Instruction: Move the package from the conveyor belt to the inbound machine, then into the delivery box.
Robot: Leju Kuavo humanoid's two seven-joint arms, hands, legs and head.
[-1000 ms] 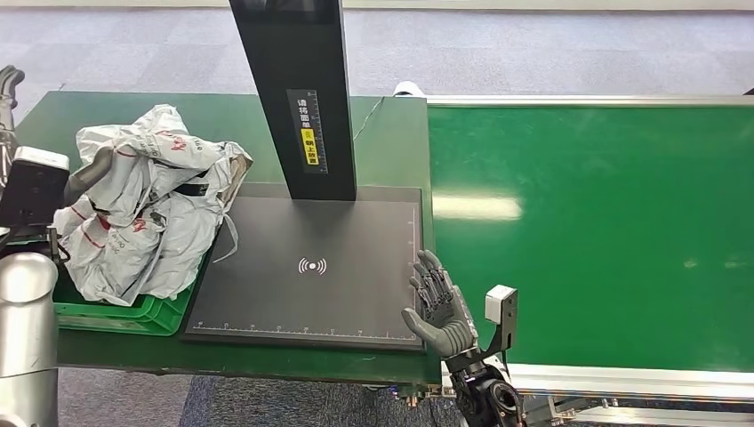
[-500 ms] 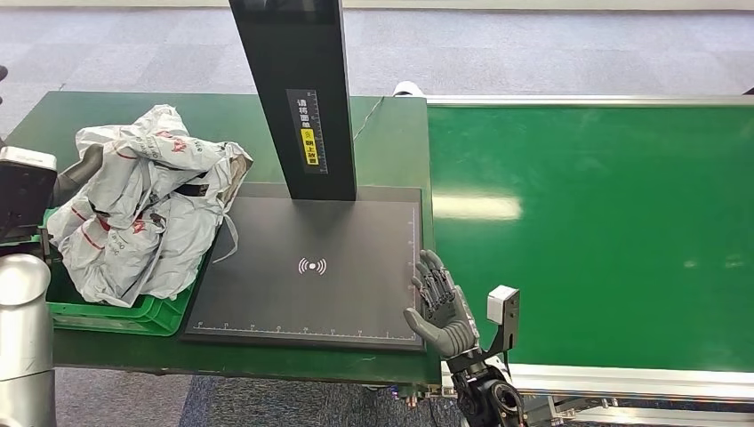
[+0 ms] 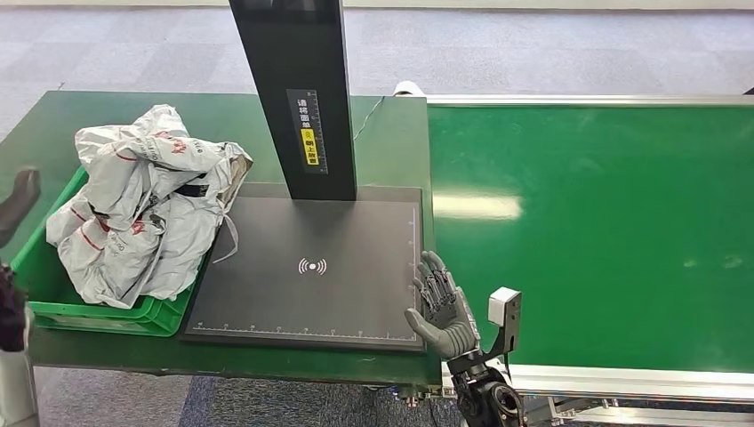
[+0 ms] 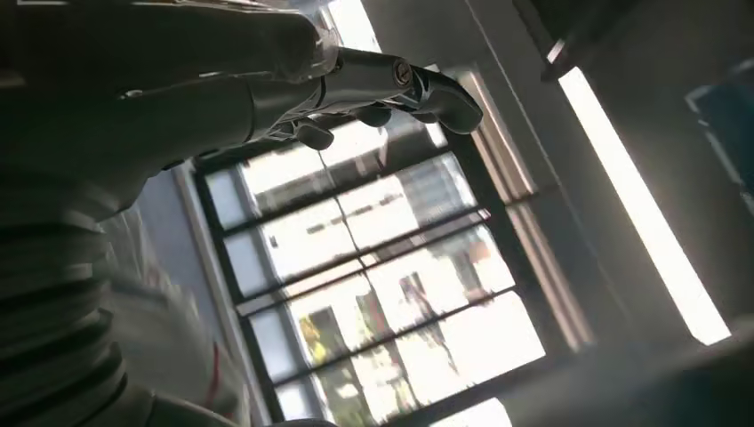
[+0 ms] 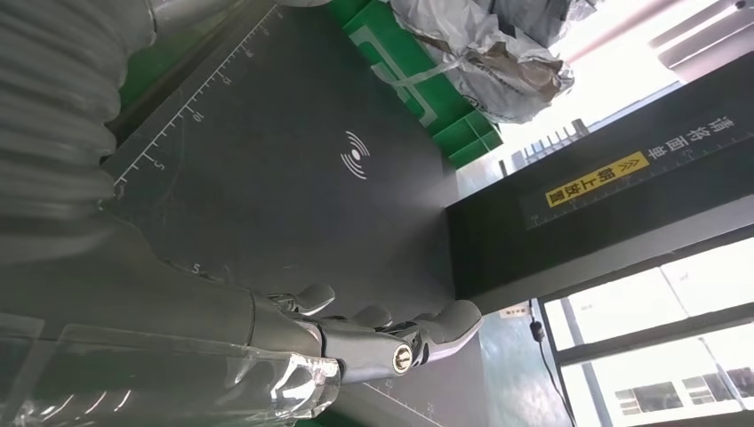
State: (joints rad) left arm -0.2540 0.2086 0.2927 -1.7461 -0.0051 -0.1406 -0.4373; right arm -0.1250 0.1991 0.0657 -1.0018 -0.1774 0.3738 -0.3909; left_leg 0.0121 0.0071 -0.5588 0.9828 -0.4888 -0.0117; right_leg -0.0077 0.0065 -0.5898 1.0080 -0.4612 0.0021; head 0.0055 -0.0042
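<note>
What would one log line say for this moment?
package: in green bin | scan pad: bare | left robot hand: open | right robot hand: open

We're in a parcel-sorting test hall: a wide green conveyor belt [image 3: 587,222] runs beside a green worktop [image 3: 391,133] carrying a black scanning machine [image 3: 307,267] with ruler markings, a green crate [image 3: 107,313] of grey mailer bags [image 3: 142,209], grey carpet floor [image 3: 533,49].
</note>
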